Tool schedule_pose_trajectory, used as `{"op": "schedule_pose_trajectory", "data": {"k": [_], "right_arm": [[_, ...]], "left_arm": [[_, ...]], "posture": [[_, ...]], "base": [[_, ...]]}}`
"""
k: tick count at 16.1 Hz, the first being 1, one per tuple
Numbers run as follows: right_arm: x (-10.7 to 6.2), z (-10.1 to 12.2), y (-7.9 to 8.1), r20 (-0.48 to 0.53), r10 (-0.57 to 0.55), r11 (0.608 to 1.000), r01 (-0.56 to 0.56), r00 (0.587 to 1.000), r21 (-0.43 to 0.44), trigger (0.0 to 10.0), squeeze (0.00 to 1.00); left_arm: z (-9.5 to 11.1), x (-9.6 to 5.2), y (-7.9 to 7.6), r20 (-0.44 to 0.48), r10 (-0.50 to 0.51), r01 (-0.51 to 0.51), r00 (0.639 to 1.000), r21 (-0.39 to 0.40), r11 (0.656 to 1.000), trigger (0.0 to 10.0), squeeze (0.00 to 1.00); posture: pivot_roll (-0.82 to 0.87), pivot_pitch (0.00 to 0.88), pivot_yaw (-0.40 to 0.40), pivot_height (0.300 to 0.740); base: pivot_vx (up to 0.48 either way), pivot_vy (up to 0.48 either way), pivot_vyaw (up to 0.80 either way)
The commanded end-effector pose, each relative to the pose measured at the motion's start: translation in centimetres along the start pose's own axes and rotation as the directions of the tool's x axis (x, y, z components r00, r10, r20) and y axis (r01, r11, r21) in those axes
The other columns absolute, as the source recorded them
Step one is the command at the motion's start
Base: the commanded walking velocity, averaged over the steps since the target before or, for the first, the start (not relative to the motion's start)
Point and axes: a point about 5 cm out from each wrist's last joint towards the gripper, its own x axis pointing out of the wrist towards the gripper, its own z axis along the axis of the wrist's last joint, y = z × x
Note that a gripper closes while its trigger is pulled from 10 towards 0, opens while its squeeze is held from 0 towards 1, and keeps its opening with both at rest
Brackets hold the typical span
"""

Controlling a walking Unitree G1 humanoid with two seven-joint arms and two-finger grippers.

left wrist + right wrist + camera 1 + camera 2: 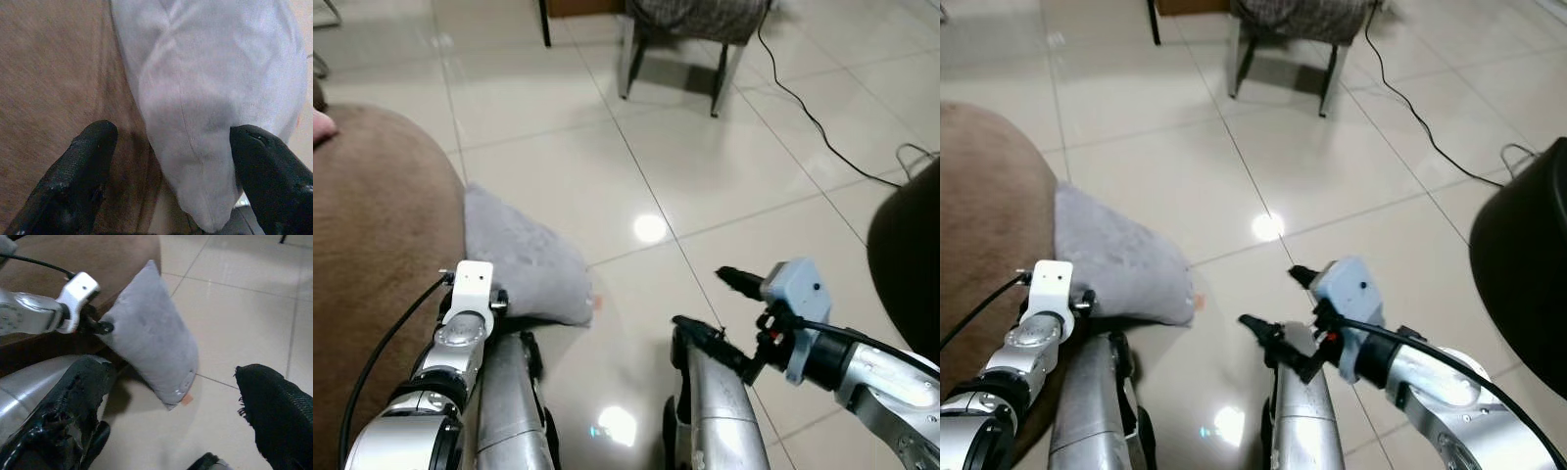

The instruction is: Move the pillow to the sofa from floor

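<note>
The grey pillow (pixel 524 257) sits left of centre in my head view, propped on the glossy tiled floor (pixel 705 176) with one side leaning against the brown sofa (pixel 382 255) that fills the left edge. My left gripper (pixel 166 161) is at the pillow's near corner, low in the left part of the frame; along my left wrist I see both black fingers (pixel 78 171) spread wide, one over the sofa's fabric and the other at the pillow's far side, with the corner lying between them and nothing pinched. My right gripper (pixel 705 305) hangs lower right of centre above the bare tiles, well apart from the pillow, its fingers wide open and empty. My two silver legs (pixel 715 411) show along the bottom edge. At the top of the frame stands a chair (pixel 690 39) with metal legs, and a black cable (pixel 813 122) trails across the tiles toward the upper right. A dark rounded object (pixel 1523 264) cuts in at the right edge.
</note>
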Motion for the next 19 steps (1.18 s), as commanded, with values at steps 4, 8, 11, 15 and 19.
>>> {"op": "schedule_pose_trajectory", "data": {"k": [4, 8, 11, 15, 19], "right_arm": [[-0.2, 0.7, 1.1, 0.006, 0.058, 0.998, -0.058, 0.998, -0.005, 10.0, 0.00], [-0.3, 0.9, 1.5, 0.000, 0.088, 0.996, -0.088, 0.996, 0.004, 10.0, 0.00], [-0.6, 0.5, 1.7, -0.040, 0.165, 0.986, -0.163, 0.986, 0.036, 10.0, 0.00], [-0.8, 0.2, 1.8, -0.067, 0.183, 0.983, -0.180, 0.981, 0.045, 10.0, 0.00], [-0.8, 0.1, 1.9, -0.075, 0.186, 0.982, -0.183, 0.980, 0.047, 10.0, 0.00]], "left_arm": [[-2.3, -0.5, 0.0, -0.068, 0.003, -0.009, 0.998, -0.094, 0.996, 1.5, 0.00], [-2.2, -0.5, -0.8, -0.052, -0.031, 0.025, 0.998, -0.125, 0.992, 0.0, 0.00], [-1.8, -0.5, -1.8, -0.032, -0.082, 0.077, 0.996, -0.154, 0.985, 0.0, 0.00], [-1.6, -0.5, -2.2, -0.021, -0.103, 0.098, 0.995, -0.167, 0.981, 0.0, 0.00], [-1.5, -0.5, -2.4, -0.018, -0.113, 0.108, 0.993, -0.178, 0.978, 0.0, 0.00]], "posture": [[-0.25, 0.252, -0.078, 0.536], [-0.26, 0.252, -0.081, 0.536], [-0.26, 0.250, -0.078, 0.536], [-0.25, 0.232, -0.075, 0.536], [-0.24, 0.221, -0.072, 0.536]], "base": [[0.000, 0.000, 0.00], [0.000, 0.000, 0.00], [0.000, 0.000, 0.00], [0.000, 0.000, 0.00], [0.000, 0.000, 0.00]]}}
